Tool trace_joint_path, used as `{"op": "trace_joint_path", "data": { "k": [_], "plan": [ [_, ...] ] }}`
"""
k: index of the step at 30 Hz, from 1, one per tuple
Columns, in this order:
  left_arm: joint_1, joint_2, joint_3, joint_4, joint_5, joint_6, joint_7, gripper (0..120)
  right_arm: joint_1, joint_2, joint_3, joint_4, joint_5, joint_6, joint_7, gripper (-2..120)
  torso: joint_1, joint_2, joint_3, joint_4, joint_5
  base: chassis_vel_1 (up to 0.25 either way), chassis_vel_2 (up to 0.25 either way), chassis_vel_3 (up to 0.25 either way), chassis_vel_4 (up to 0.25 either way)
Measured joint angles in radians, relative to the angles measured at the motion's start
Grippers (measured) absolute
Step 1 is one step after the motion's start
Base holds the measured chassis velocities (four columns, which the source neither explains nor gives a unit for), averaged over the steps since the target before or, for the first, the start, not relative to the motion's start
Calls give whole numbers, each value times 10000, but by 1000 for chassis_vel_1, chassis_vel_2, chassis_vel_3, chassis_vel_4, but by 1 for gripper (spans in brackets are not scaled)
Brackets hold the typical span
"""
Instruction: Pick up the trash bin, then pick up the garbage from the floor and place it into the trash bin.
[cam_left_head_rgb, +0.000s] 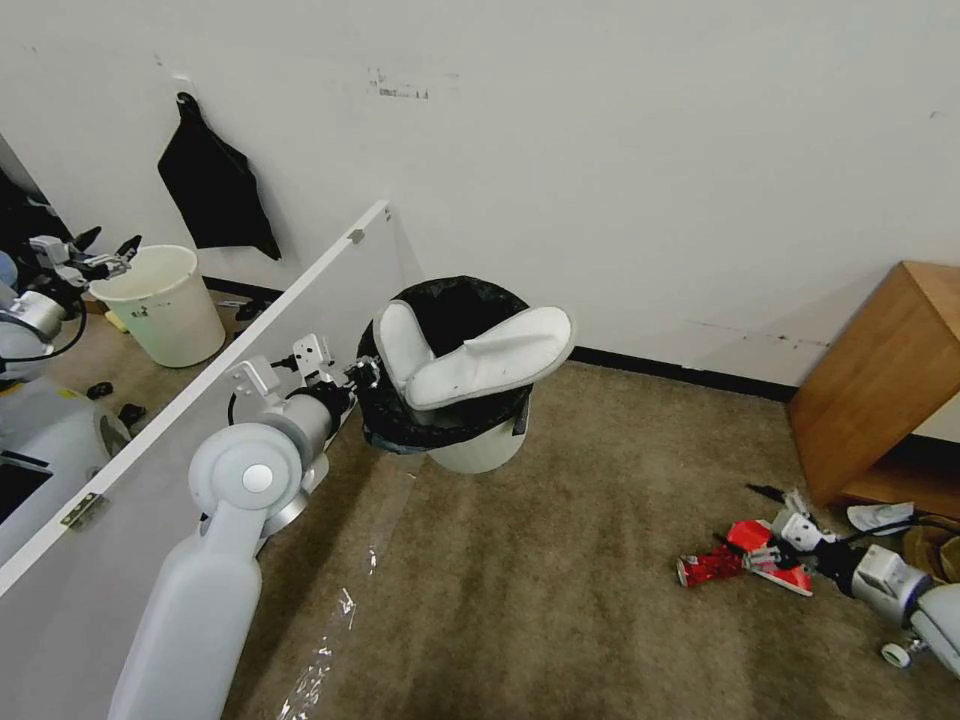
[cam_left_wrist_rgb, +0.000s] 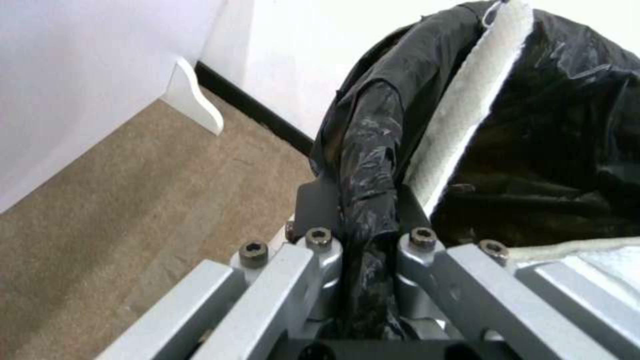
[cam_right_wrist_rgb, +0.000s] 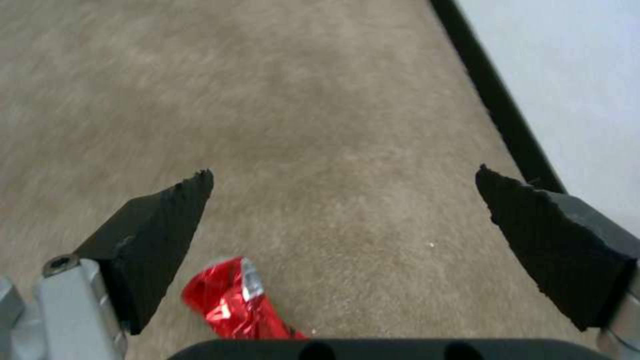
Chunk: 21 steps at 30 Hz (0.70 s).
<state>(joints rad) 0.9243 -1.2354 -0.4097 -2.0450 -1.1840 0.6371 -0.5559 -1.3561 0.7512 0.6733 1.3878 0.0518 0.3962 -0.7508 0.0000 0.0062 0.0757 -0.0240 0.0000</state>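
Black bag plastic is clamped between the fingers of the left gripper, which is closed on the lined rim of the trash bin. The left arm is stretched forward from the robot's left side, wrist level with the rim, and the bin is seen tilted beside a white panel. Two white slippers are lodged in the bin's mouth, toes sticking out above the rim.

The right gripper is held low over the floor on the robot's right, its dark fingers spread wide and holding nothing. A crushed red can lies on the carpet just below the gap, near one finger. In the head view the can is seen beside a flattened red paper cup, close to a wooden cabinet.

No writing can be read on the can.
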Motion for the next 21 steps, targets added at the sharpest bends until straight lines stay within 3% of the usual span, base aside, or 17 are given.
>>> {"op": "trace_joint_path", "data": {
  "k": [4,21],
  "plan": [
    [12,5,17,-57,-15,1,-20,4,475,288,181,-397,-819,676,-874,100,0,0,0,4,1,0,0,0,0],
    [28,64,19,-127,-17,-2,-53,4,1392,877,144,-1203,-2561,1817,-2333,100,0,0,0,1,-1,0,0,0,0]
  ]
}}
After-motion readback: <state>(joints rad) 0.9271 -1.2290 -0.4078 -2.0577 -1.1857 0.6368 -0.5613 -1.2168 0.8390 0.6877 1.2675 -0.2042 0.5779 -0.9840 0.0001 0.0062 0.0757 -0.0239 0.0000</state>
